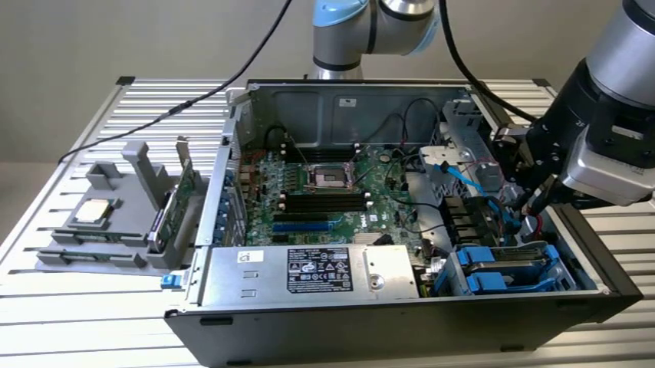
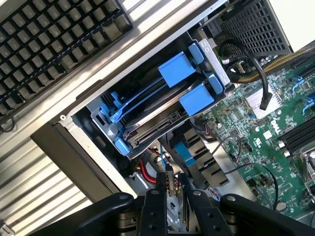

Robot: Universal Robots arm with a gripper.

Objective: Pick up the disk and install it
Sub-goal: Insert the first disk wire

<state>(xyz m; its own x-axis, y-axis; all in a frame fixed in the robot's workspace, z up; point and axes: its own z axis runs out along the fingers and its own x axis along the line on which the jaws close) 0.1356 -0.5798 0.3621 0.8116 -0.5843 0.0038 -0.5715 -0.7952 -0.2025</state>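
Looking through the exterior view, I see the disk (image 1: 504,264), silver in a blue plastic carrier, seated in the open black computer case's (image 1: 409,330) corner bay, with the pincer (image 1: 534,201) near it. The wrist view adds a black keyboard (image 2: 54,44) on the ribbed metal bench (image 2: 29,182). The pincer is mostly closed.

Silver arm (image 1: 624,46), pale-blue joint cap (image 1: 336,14), black cables (image 1: 465,61), black wrist block (image 1: 557,130)

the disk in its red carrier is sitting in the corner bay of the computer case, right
No, the carrier is blue, not red. The wrist view shows the disk in its blue carrier sitting in the corner bay of the computer case.
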